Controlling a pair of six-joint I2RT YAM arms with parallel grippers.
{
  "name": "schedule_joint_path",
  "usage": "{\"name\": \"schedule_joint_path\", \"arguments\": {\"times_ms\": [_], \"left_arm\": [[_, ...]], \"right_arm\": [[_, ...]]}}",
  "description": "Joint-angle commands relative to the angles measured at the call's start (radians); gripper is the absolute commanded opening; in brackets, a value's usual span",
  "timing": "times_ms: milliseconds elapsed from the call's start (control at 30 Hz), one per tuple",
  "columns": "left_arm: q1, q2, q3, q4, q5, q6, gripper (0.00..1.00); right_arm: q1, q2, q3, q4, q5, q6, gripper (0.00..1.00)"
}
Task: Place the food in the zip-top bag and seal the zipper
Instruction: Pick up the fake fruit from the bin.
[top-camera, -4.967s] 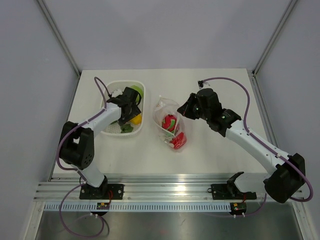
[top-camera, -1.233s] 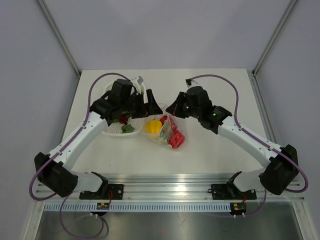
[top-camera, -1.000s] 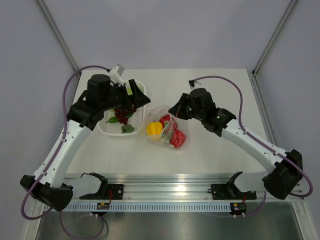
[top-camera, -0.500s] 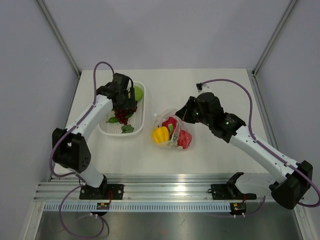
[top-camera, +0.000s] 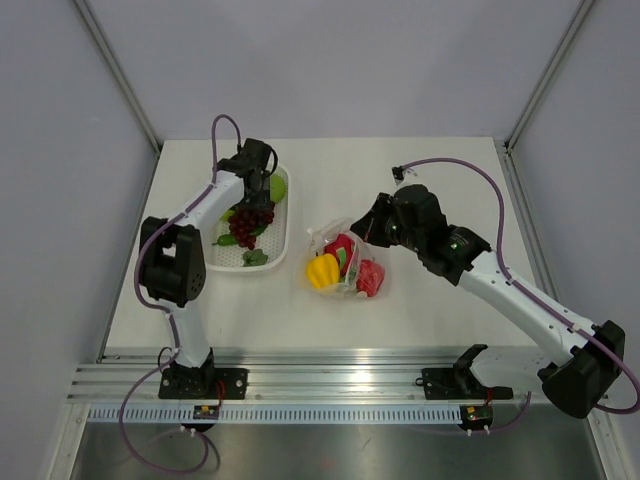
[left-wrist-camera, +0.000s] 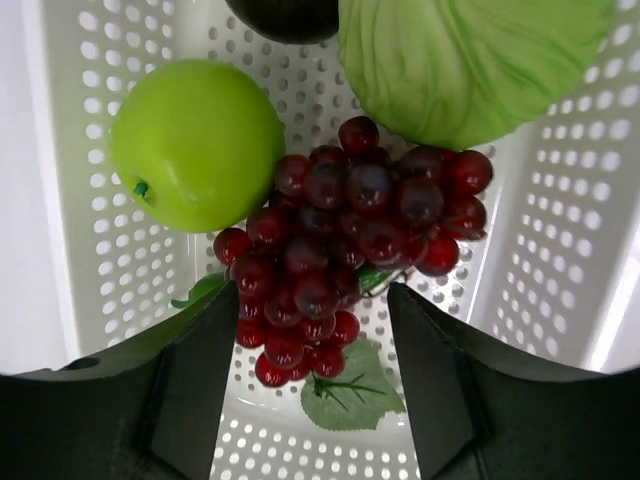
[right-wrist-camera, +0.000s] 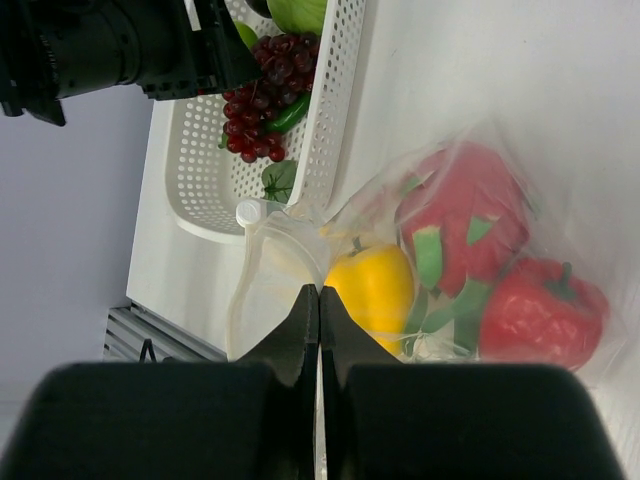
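Note:
The zip-top bag (top-camera: 346, 266) lies at the table's middle, holding a yellow pepper (top-camera: 322, 270) and two red pieces (top-camera: 371, 279). In the right wrist view the yellow pepper (right-wrist-camera: 375, 285), a red pepper (right-wrist-camera: 460, 225) and a red fruit (right-wrist-camera: 540, 310) show through the plastic. My right gripper (right-wrist-camera: 318, 291) is shut on the bag's mouth edge by the pale zipper (right-wrist-camera: 243, 275); it also shows from above (top-camera: 360, 232). My left gripper (left-wrist-camera: 310, 300) is open above the dark red grape bunch (left-wrist-camera: 340, 240), a finger on either side, empty. From above it (top-camera: 260, 188) hovers over the basket.
The white slotted basket (top-camera: 214, 262) stands left of the bag. It holds the grapes, a green apple (left-wrist-camera: 195, 145), a pale green cabbage piece (left-wrist-camera: 470, 60) and loose leaves (left-wrist-camera: 355, 385). In the right wrist view the basket's wall (right-wrist-camera: 330, 110) lies close to the bag's mouth.
The yellow pepper came out of the basket and into the bag. My left arm swung back to the basket and now hangs open over the grapes. The right gripper still grips the bag's mouth.

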Motion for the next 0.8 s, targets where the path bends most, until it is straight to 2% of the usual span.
{"name": "schedule_joint_path", "arguments": {"times_ms": [0,167,200,233,267,333,367,467,500,533,633,767], "left_arm": [[0.009,0.049,0.032,0.021,-0.047,0.017,0.63],[0.007,0.062,0.006,0.035,-0.031,0.008,0.64],[0.009,0.063,0.000,0.036,-0.029,0.004,0.61],[0.009,0.063,-0.006,0.032,-0.029,-0.006,0.57],[0.009,0.060,-0.009,0.032,-0.029,-0.011,0.45],[0.009,0.040,-0.027,0.038,-0.017,-0.025,0.33],[0.009,0.030,-0.032,0.039,-0.012,-0.031,0.24],[0.009,-0.021,-0.066,0.049,0.005,-0.052,0.21],[0.009,-0.033,-0.076,0.049,0.006,-0.057,0.14],[0.009,-0.058,-0.081,0.044,0.006,-0.069,0.13],[0.009,-0.101,-0.098,0.027,-0.001,-0.089,0.00],[0.009,-0.211,-0.116,0.023,0.012,-0.101,0.00]], "right_arm": [[0.010,-0.008,0.011,0.043,-0.006,-0.007,0.00],[0.010,-0.003,0.015,0.045,-0.009,-0.009,0.00],[0.010,-0.003,0.015,0.045,-0.008,-0.009,0.00],[0.010,-0.003,0.015,0.046,-0.009,-0.007,0.00],[0.010,-0.002,0.015,0.046,-0.008,-0.007,0.00],[0.010,-0.002,0.012,0.046,-0.006,-0.007,0.00],[0.010,-0.002,0.014,0.046,-0.006,-0.007,0.00],[0.010,0.001,0.015,0.046,-0.005,-0.004,0.00],[0.010,0.003,0.015,0.048,-0.006,-0.004,0.00],[0.010,0.004,0.015,0.048,-0.008,-0.004,0.00],[0.010,0.009,0.015,0.051,-0.011,-0.001,0.00],[0.010,0.015,0.015,0.056,-0.014,0.002,0.00]]}}
